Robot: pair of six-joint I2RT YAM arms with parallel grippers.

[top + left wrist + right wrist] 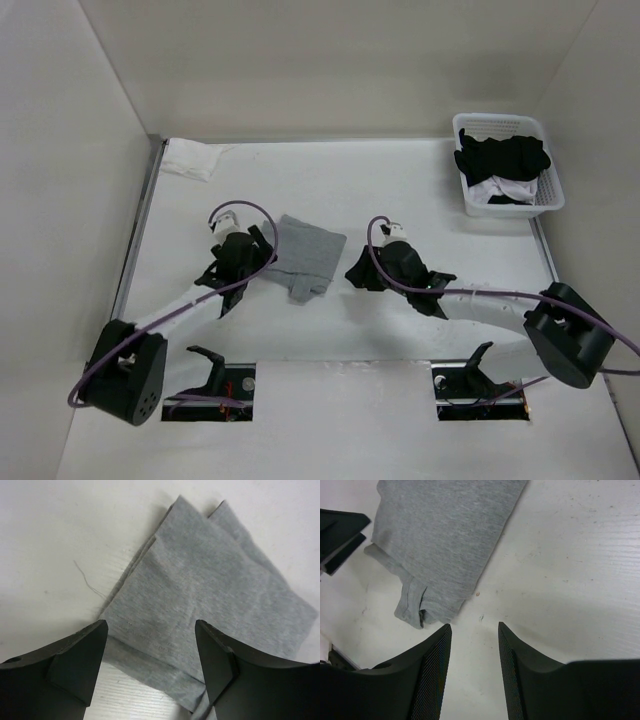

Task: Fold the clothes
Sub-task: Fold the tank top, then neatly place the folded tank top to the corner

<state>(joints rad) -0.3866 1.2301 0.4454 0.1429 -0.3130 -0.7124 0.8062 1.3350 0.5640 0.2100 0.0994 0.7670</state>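
The grey tank top (308, 255) lies folded into a small rectangle on the white table, with a strap end poking out toward the near side. My left gripper (268, 252) is at the garment's left edge, jaws wide open and empty; the left wrist view shows the folded fabric (210, 590) between and beyond the fingers (82, 655). My right gripper (357, 272) stands open just right of the garment, over bare table. In the right wrist view the tank top (445, 540) lies ahead and to the left, with nothing between the mesh pads (435, 675).
A white basket (545, 195) holding black and white garments (503, 165) sits at the back right. A small white cloth (190, 158) lies at the back left corner. White walls close the table on three sides.
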